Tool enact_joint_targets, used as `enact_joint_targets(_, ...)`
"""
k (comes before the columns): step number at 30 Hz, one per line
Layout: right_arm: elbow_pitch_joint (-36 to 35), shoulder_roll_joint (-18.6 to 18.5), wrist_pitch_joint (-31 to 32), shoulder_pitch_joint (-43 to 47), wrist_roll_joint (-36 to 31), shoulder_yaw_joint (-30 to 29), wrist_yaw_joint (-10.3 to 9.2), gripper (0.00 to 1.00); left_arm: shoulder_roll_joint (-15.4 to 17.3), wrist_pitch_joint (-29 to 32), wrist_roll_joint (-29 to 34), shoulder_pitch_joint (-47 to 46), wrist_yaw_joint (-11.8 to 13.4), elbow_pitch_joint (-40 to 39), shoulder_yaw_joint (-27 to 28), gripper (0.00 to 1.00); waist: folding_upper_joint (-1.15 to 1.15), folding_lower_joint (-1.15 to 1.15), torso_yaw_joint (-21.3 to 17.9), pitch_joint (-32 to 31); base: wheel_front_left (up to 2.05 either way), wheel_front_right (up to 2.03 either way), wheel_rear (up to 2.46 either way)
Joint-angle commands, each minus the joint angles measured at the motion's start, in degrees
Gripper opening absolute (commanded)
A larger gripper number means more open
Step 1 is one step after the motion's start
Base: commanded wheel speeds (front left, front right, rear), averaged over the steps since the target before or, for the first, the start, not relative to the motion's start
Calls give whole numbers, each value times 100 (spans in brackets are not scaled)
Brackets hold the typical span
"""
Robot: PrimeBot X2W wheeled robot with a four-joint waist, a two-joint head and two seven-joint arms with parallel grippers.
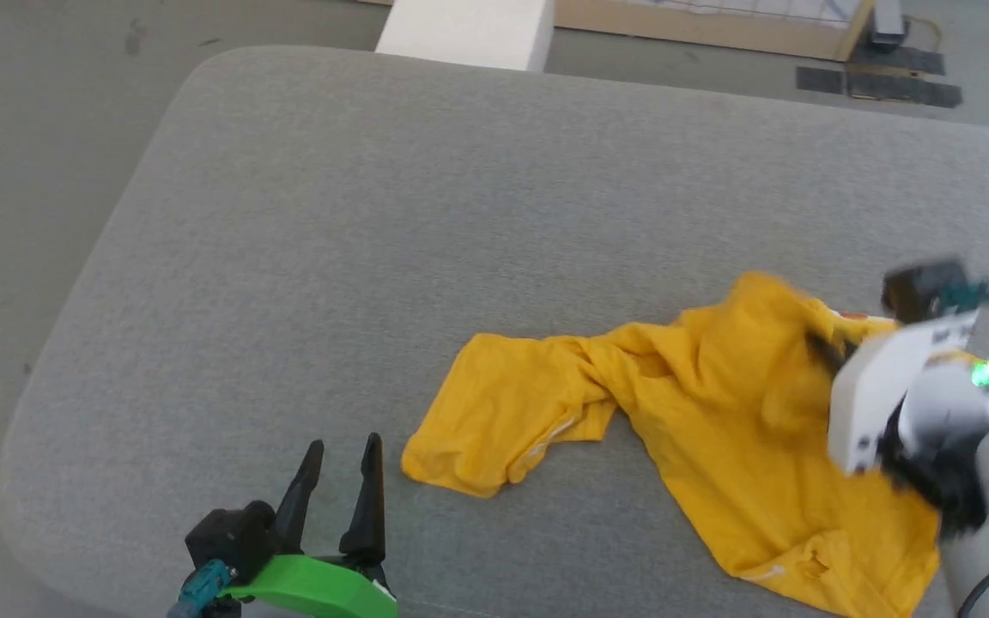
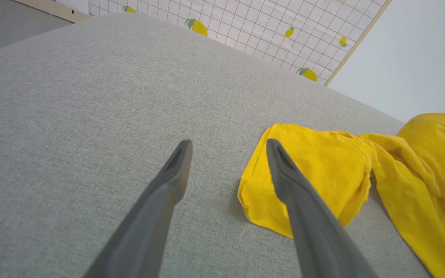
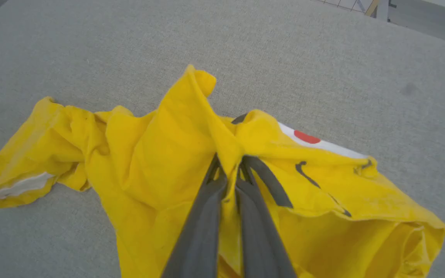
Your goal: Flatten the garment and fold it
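The shirt (image 1: 718, 412) is seen crumpled on the grey pad (image 1: 374, 215), toward the robot's right and close to the near edge, with one twisted sleeve (image 1: 494, 412) trailed out to the left. The plain yellow side is mostly turned up. In the right wrist view a strip of the print (image 3: 315, 141), with a white patch, a red dot and black stripes, is exposed along one folded-over edge. The right gripper (image 3: 228, 170) is clenched on a raised ridge of cloth near the middle of the heap, and the fabric is pinched between its two fingers and drawn up into a peak. The left gripper (image 1: 344, 444) is held with its jaws spread wide and nothing between them, low over the pad just beside the sleeve's end. Neither finger is touching the cloth. The flattening step is judged to be in hand, at its very start, since no part of the shirt is spread and no fold can be attempted. The next move would probably call for the pinched ridge to be lifted and drawn away from the sleeve so that the twist is released, while the sleeve end or a hem is taken by the left gripper. A pinch through several layers should be watched for, since the bunch could then be dragged whole instead of opened.
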Motion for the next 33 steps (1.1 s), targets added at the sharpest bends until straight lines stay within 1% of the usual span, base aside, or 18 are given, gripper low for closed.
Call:
enact_joint_targets(1, -143, -82, -8, -295, 50, -59, -8, 0, -11, -21, -7, -5, 14, -20, 14, 100, 0, 0, -209, -26, 0, 0, 0)
enact_joint_targets(4, -290, -210, -5, -660, 24, -356, -8, 0, -11, -21, 17, -30, -8, -14, 26, 100, 0, 0, -354, -29, 0, 0, 0)
enact_joint_targets(7, -290, -308, 97, -810, -19, -870, -8, 0, -11, -21, 21, -51, -18, -10, 26, 100, 0, 0, -452, -24, 0, 0, 0)
enact_joint_targets(10, -154, -472, 216, -674, -198, -1647, -8, 0, -11, -21, 30, -62, -37, 12, -3, 100, 0, 0, -467, -9, 0, 0, 0)
enact_joint_targets(13, 66, -641, 156, -285, -623, -2473, -8, 0, -11, -21, 36, -67, -63, 42, -24, 100, 0, 0, -420, 22, 0, 0, 0)
enact_joint_targets(14, 157, -664, 84, -156, -759, -2666, -8, 33, -11, -21, 42, -70, -67, 56, -27, 100, 0, 0, -402, 36, 0, 0, 0)
enact_joint_targets(15, 286, -642, -30, -22, -892, -2903, -8, 98, -11, -21, 53, -77, -72, 73, -32, 100, 0, 0, -378, 51, 0, 0, 0)
enact_joint_targets(16, 390, -621, -142, 77, -1015, -3067, -8, 100, -11, -21, 62, -82, -76, 85, -37, 100, 0, 0, -358, 61, 0, 0, 0)
enact_joint_targets(19, 799, -444, -555, 306, -1270, -3425, -8, 100, -11, -21, 85, -95, -89, 110, -49, 100, 0, 0, -312, 76, 0, 0, 0)
enact_joint_targets(22, 1088, -269, -882, 292, -1354, -3459, -8, 100, -11, -21, 112, -77, -96, 135, -33, 100, 0, 0, -311, 35, 0, 0, 0)
enact_joint_targets(26, 1113, -171, -1430, 142, -1270, -3088, -8, 100, -11, -21, 150, 11, -92, 162, 7, 100, 0, 0, -383, -83, 0, 0, 0)
enact_joint_targets(29, 759, -85, -1833, 59, -940, -2516, -8, 100, -11, -21, 170, 65, -109, 162, 6, 100, 0, 0, -472, -180, 0, 0, 0)
enact_joint_targets(31, 480, -9, -1858, 119, -791, -2205, -8, 100, -11, -21, 165, 72, -115, 160, -11, 100, 0, 0, -503, -215, 0, 0, 0)
enact_joint_targets(33, 219, 129, -1687, 296, -620, -1878, -8, 100, -11, -21, 154, 84, -111, 154, -18, 100, 0, 0, -535, -237, 0, 0, 0)
